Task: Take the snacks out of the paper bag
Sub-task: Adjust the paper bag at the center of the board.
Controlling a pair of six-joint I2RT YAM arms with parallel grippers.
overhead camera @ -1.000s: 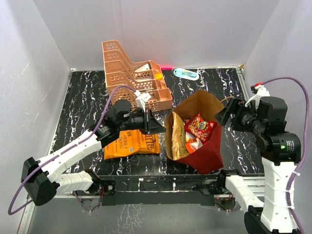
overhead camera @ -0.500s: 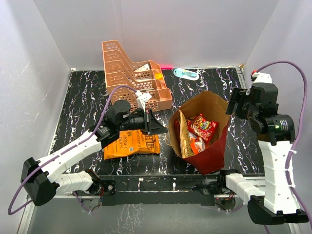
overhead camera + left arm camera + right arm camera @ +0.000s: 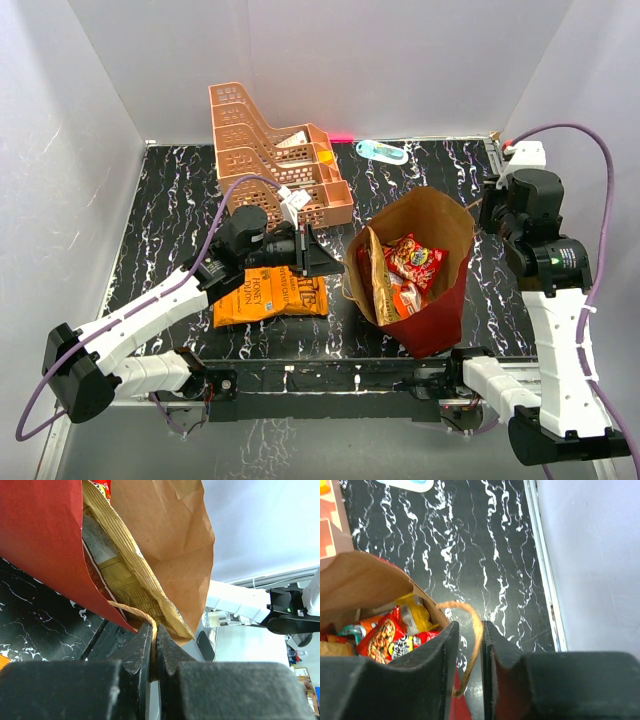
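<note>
The paper bag (image 3: 432, 300) stands on the table (image 3: 170, 200) right of centre, near the front edge, between the two arms. Its mouth gapes upward and its brown inside faces the top camera. Snacks are packed inside: a tan-gold chip bag (image 3: 377, 282) stands on edge against the left wall, and a red packet (image 3: 415, 260) lies against it on the right. Smaller red and orange packets are wedged below; how many, I cannot tell. The right wrist view shows the red packet, a yellow one (image 3: 417, 615) and a bit of teal in the mouth.

Left of the bag, apart from it, an orange chip bag (image 3: 270, 297) lies flat on the table.

The left gripper (image 3: 153, 632) is at the bag's left rim. Its jaws are clenched on the left handle (image 3: 134, 610), and the twine runs straight into the closed seam between them.

The right gripper (image 3: 470, 625) is at the far right rim, just above it. The right handle (image 3: 476, 630) loops between its fingers. The jaws are drawn in but not pinching: the twine lies along one finger and a gap shows on its other side.

Behind the left arm, a peach rack (image 3: 275, 160) stands at the back of the table. A bottle (image 3: 383, 151) lies to its right by the back wall.
</note>
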